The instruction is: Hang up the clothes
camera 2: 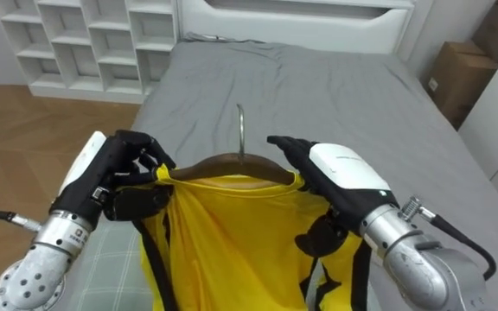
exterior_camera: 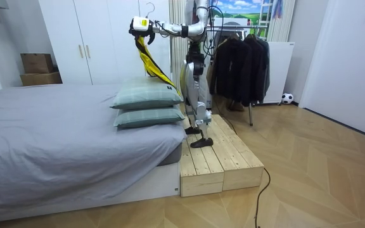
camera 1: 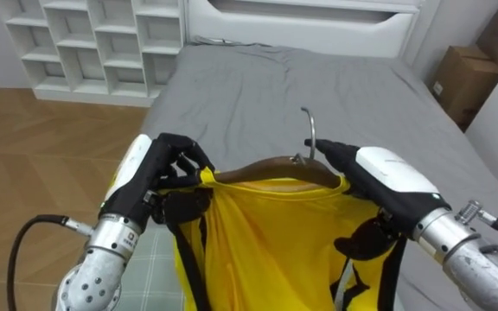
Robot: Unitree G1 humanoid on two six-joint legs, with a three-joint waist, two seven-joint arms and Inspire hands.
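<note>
A yellow garment with black trim [camera 1: 271,242] hangs on a brown wooden hanger [camera 1: 266,169] with a metal hook [camera 1: 309,134], held up over the grey bed. My left hand [camera 1: 158,173] is curled round the hanger's left end and the yellow cloth there. My right hand [camera 1: 370,177] is open at the hanger's right shoulder, fingers extended near the hook. In the room view I stand on a wooden platform [exterior_camera: 220,158] at the bed's foot, both arms raised, the garment [exterior_camera: 149,60] dangling above the pillows.
The grey bed [camera 1: 318,86] stretches ahead, with white cubby shelves [camera 1: 93,43] at the left and cardboard boxes [camera 1: 469,73] at the right. Two green pillows [exterior_camera: 146,104] lie below the garment. A clothes rack with dark coats [exterior_camera: 243,60] stands behind me.
</note>
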